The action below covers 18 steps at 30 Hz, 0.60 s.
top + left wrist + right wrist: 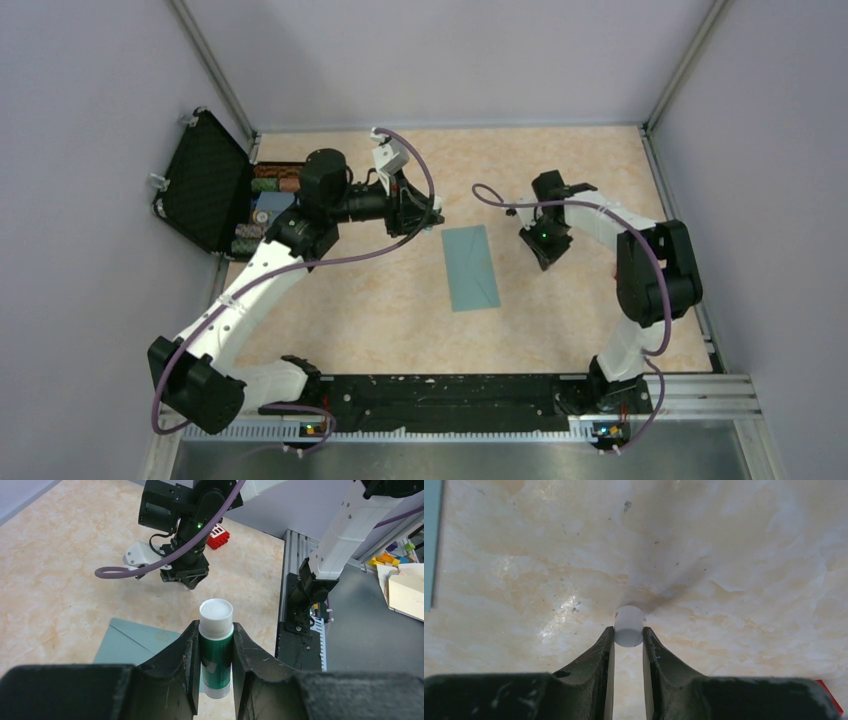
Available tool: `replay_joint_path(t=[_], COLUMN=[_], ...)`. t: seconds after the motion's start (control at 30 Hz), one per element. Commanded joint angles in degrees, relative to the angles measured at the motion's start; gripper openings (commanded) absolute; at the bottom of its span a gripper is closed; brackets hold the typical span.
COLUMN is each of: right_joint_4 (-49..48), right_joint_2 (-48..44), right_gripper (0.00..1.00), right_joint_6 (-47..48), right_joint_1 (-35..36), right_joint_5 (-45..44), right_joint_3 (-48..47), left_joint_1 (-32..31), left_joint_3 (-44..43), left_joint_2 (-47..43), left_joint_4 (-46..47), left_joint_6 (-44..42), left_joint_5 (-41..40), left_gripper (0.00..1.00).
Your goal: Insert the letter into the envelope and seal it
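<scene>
The teal envelope (472,267) lies flat and closed at the table's middle, long side running near to far. It also shows in the left wrist view (130,645) and at the left edge of the right wrist view (429,540). No separate letter is in view. My left gripper (425,215) is shut on a green glue stick (215,652) with a white end, held just past the envelope's far left corner. My right gripper (548,255) is shut on a small white cap (629,625), low over the bare table to the right of the envelope.
An open black case (205,180) with round chips inside stands at the far left. A small red block (218,535) lies on the table beyond the right gripper, near the right arm. Grey walls close in the table on three sides.
</scene>
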State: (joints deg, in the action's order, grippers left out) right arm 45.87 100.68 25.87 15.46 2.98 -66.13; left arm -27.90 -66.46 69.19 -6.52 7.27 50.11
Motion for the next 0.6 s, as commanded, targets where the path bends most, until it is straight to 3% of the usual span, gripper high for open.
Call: replay_joint_path(t=[0.0, 0.13, 0.37, 0.57], right_joint_4=[4.6, 14.2, 29.2, 28.3], right_joint_2=[-5.1, -10.0, -12.1, -13.7], right_gripper=[0.08, 0.00, 0.00, 0.00], right_joint_6=[-0.8, -2.5, -4.2, -14.5], right_joint_1=[-0.7, -0.7, 0.0, 7.1], right_joint_5=[3.9, 13.1, 39.5, 39.7], right_joint_3=[-6.8, -17.9, -37.3, -40.0], left_joint_1=[0.2, -1.0, -3.4, -6.5], left_joint_3=[0.9, 1.5, -0.3, -2.3], left_joint_2=[-0.4, -0.9, 2.3, 5.2], left_joint_4=[-1.6, -11.1, -20.8, -21.1], left_joint_6=[-6.1, -19.9, -32.3, -34.4], left_joint_5=[1.6, 1.5, 0.5, -5.8], left_gripper=[0.00, 0.00, 0.00, 0.00])
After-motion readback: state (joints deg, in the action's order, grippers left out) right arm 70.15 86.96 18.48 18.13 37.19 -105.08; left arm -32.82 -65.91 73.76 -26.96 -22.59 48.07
